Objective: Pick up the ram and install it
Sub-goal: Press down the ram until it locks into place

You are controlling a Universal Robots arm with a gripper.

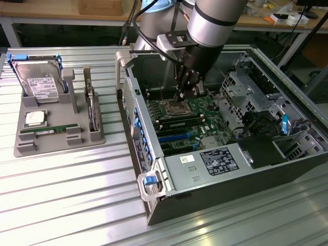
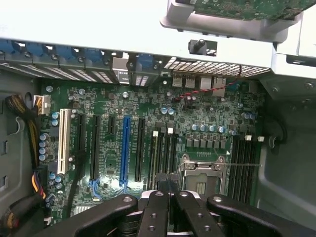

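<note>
A robotics workshop is showing: a robot arm (image 1: pixel 215 25) is reaching into an open computer case (image 1: pixel 287 154) lying on a ribbed aluminium worktable (image 1: pixel 66 195), workbenches (image 1: pixel 61 13) standing behind.

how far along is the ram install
Done: the claw is shut and down inside the open case, at the memory slots beside the processor socket. In hand: no stick sits between its tips. Left: a green ram stick lies in the gray tray outside the case.
</note>
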